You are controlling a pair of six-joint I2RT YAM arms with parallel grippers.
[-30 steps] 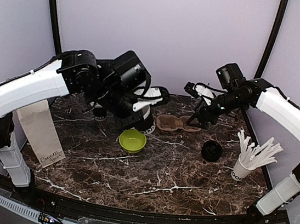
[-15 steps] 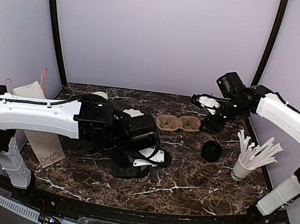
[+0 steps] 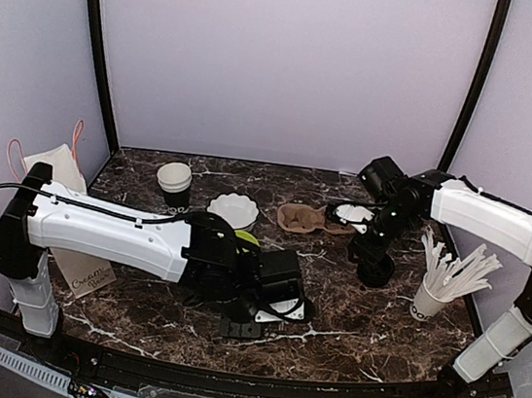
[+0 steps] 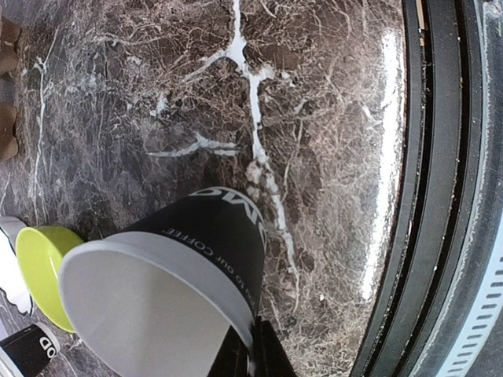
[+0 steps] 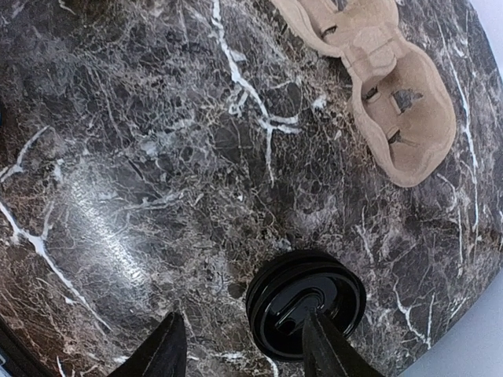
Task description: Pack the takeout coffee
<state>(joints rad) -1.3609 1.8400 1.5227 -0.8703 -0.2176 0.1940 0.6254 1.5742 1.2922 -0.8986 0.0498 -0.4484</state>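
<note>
Lidless coffee cup (image 4: 196, 267) was held lower centre overhead, pinched at its rim by the closed left gripper (image 4: 251, 357). The right gripper (image 5: 242, 318), half-open and empty, was poised above the black lid (image 5: 306, 314), presumably for capping.

Legend: on the black cup (image 4: 206, 245) you read white "our COFFEE"; handwriting on the bag (image 3: 91, 272) is illegible.
</note>
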